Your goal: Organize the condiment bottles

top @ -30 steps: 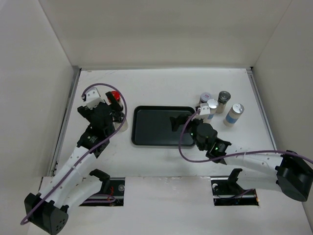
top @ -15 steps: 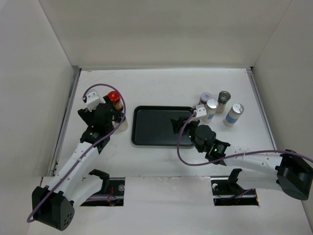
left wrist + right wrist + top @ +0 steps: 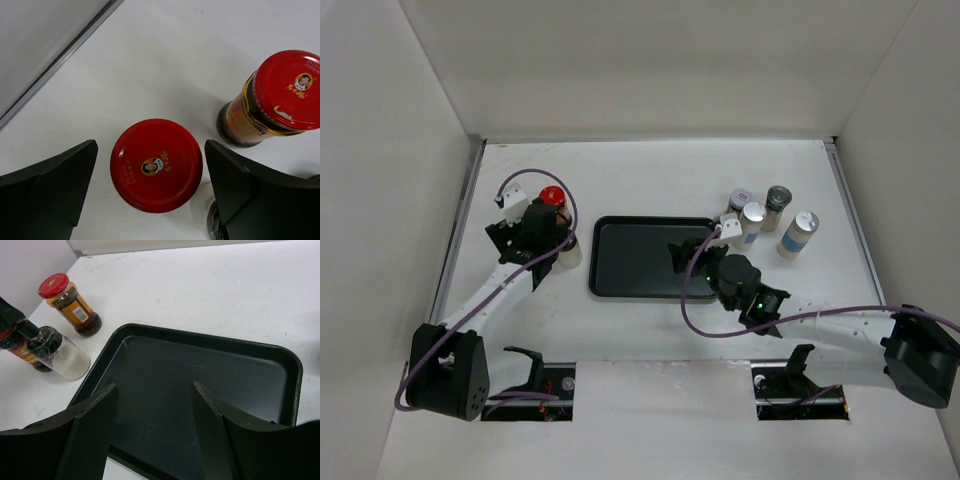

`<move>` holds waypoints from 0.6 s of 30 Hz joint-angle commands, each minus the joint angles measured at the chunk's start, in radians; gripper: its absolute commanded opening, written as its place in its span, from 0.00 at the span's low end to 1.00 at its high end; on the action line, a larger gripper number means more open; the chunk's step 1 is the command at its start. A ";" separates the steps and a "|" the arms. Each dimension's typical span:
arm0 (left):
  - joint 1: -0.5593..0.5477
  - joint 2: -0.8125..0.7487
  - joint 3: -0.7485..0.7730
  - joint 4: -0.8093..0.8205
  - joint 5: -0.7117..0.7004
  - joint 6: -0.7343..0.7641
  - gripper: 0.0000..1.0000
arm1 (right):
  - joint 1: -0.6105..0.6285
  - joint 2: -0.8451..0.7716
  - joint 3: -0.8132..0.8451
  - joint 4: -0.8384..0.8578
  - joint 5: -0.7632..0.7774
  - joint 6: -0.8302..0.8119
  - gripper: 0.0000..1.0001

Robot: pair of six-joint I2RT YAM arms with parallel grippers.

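One red-capped jar (image 3: pixel 156 165) is sitting low-centre in my left wrist view, straddled by my left gripper (image 3: pixel 151 150), whose fingers are standing spread, not clasping it. A second red-capped jar (image 3: pixel 280 95) is standing at upper right. My right gripper (image 3: pixel 155 387) is hovering, spread and empty, over the black tray (image 3: pixel 295 365); overhead, four more jars (image 3: pixel 753 222) are clustering off the tray's upper right corner.

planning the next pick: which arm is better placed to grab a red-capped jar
Left. The left pincer straddles a red-capped jar, one finger on each side. The right pincer hangs empty over the black tray, apart from that jar.
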 commanded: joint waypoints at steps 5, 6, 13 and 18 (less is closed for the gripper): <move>0.069 0.071 -0.017 0.098 0.143 -0.080 0.80 | -0.007 0.014 0.038 0.032 -0.016 0.000 0.67; 0.074 0.070 -0.026 0.110 0.151 -0.083 0.76 | -0.007 0.009 0.038 0.032 -0.016 0.000 0.67; 0.091 -0.073 -0.056 0.112 0.148 -0.095 0.38 | -0.010 0.005 0.035 0.040 -0.016 0.000 0.68; 0.066 -0.307 0.012 0.046 0.062 -0.079 0.35 | -0.015 0.006 0.026 0.054 -0.016 0.002 0.68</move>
